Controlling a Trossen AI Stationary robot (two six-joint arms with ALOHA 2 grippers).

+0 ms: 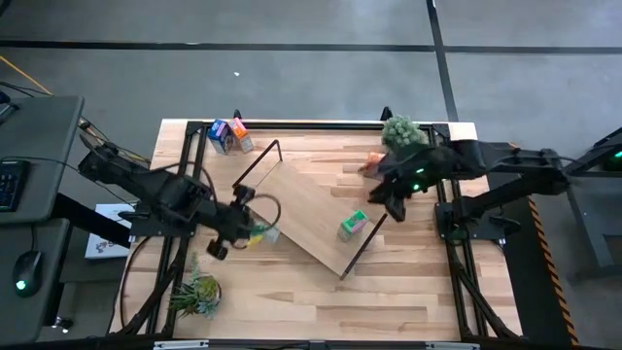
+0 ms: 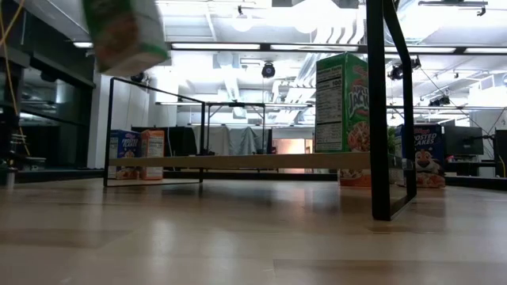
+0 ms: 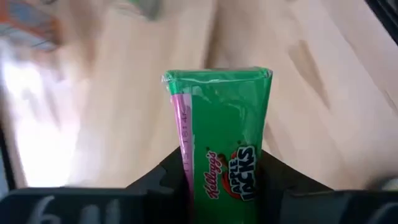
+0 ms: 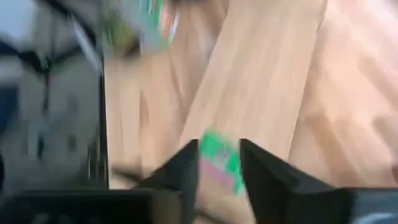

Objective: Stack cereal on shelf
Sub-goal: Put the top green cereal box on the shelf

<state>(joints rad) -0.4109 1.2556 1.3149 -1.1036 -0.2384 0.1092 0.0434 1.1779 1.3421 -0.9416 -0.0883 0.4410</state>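
Cereal boxes are scattered: one green box (image 1: 352, 225) stands on the shelf (image 1: 306, 209), which lies at a diagonal across the middle of the bench (image 1: 292, 301). A blue box (image 1: 220, 134) and an orange box (image 1: 239, 131) sit together at the far left corner of the bench, off the shelf. Left gripper (image 1: 255, 231) is closed on a second green box (image 3: 224, 143), held above the bench beside the shelf's near left end. Right gripper (image 1: 397, 206) hovers near the shelved green box; jaws stand partly apart, nothing between them. An orange item (image 1: 371, 162) lies partly hidden under the right arm. Judgement: early stage, one box placed, one in hand, at least two left.
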